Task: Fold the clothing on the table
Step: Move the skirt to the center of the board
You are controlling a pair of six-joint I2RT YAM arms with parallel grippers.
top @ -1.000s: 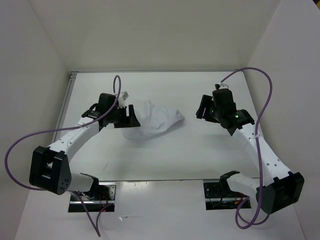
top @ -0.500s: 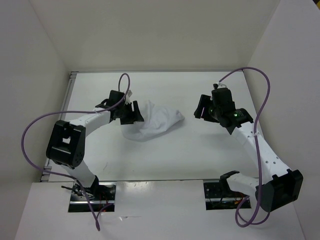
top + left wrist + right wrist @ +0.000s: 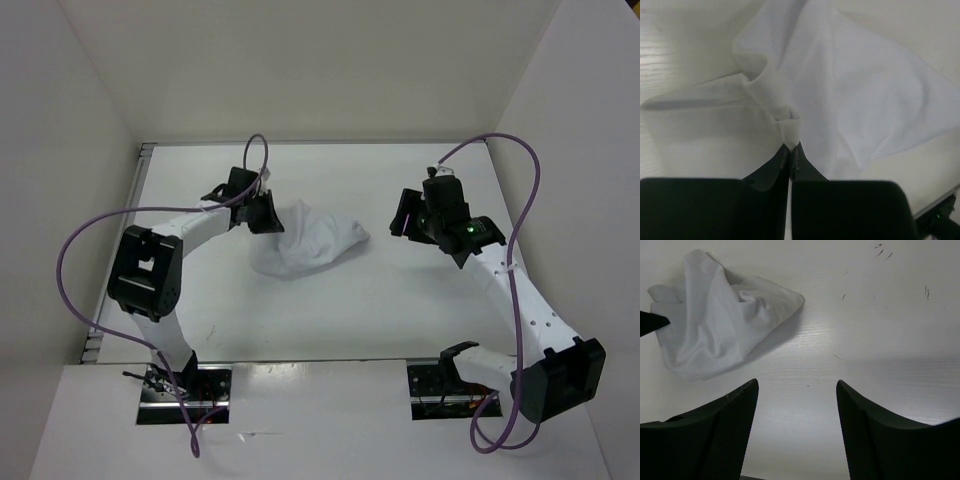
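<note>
Clothing [image 3: 305, 240]: a crumpled white heap on the desk [image 3: 420, 310], lying between the two arms and closer to the left one. I can see no tidy fold anywhere in it.
Left tool [image 3: 791, 150]: pinched tight on a small ridge of cloth at the heap's left edge, jaws all but touching.
Right tool [image 3: 796, 390]: spread wide with nothing in it, hovering over bare desk just to the right of the heap.
Done so far: by my reckoning only a first grasp, as the garment is bunched up and not laid flat.
Left to do: probably drawing it out flat and then making every fold, which is nearly the whole job.
</note>
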